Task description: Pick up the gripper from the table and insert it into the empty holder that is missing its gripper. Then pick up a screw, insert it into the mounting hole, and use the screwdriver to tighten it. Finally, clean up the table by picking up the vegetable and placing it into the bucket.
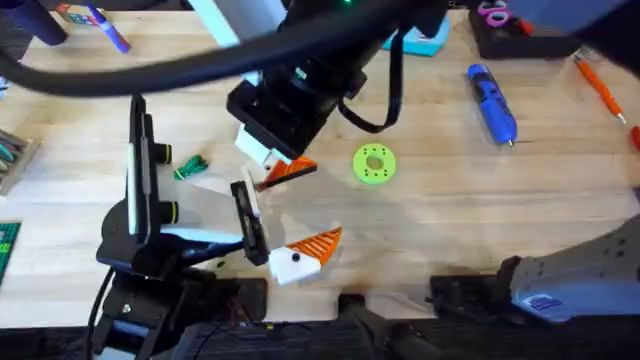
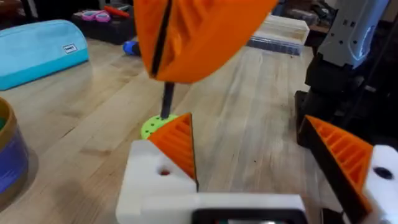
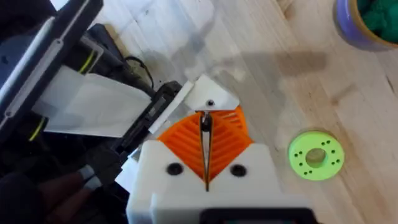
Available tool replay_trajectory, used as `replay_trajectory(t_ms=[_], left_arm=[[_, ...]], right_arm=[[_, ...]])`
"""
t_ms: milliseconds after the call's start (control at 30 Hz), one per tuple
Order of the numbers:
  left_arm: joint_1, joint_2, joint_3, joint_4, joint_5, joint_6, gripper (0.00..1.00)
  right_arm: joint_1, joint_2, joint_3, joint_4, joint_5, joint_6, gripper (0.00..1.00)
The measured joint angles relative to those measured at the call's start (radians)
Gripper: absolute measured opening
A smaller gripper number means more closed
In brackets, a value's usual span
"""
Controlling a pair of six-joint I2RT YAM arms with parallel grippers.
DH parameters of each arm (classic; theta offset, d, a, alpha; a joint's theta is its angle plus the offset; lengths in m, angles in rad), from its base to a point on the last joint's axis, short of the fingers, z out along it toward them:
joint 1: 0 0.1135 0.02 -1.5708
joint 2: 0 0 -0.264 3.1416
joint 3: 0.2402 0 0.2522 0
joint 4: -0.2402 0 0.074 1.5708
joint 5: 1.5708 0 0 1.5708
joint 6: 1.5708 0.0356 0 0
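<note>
While the right gripper (image 1: 285,170) hangs just beside the lime-green disc (image 1: 374,164), its orange pads (image 3: 205,140) are pressed together on a thin dark shaft, too hidden to name. The left gripper (image 1: 305,250) sits nearer the arm bases than the disc, its orange fingers (image 2: 177,140) spread apart around nothing. The blue screwdriver (image 1: 492,101) lies on the table (image 1: 450,200), well apart from the disc on its far right side. The small green vegetable (image 1: 189,167) rests well apart on the disc's opposite side, past the right gripper.
</note>
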Motion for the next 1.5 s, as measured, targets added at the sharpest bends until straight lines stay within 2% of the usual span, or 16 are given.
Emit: replay_trajectory(t_ms=[433,833,1500], left_arm=[[0.0,0.0,0.0,0.0,0.0,0.0,0.992],[0.0,0.0,0.0,-0.001,0.0,0.0,0.992],[0.0,0.0,0.0,-0.001,0.0,0.0,0.992]], right_arm=[[0.0,0.051,0.0,-0.031,0.0,0.0,0.011],[0.005,0.053,0.0,-0.029,-0.031,0.0,0.011],[0.005,0.073,0.0,-0.018,-0.007,0.0,0.011]])
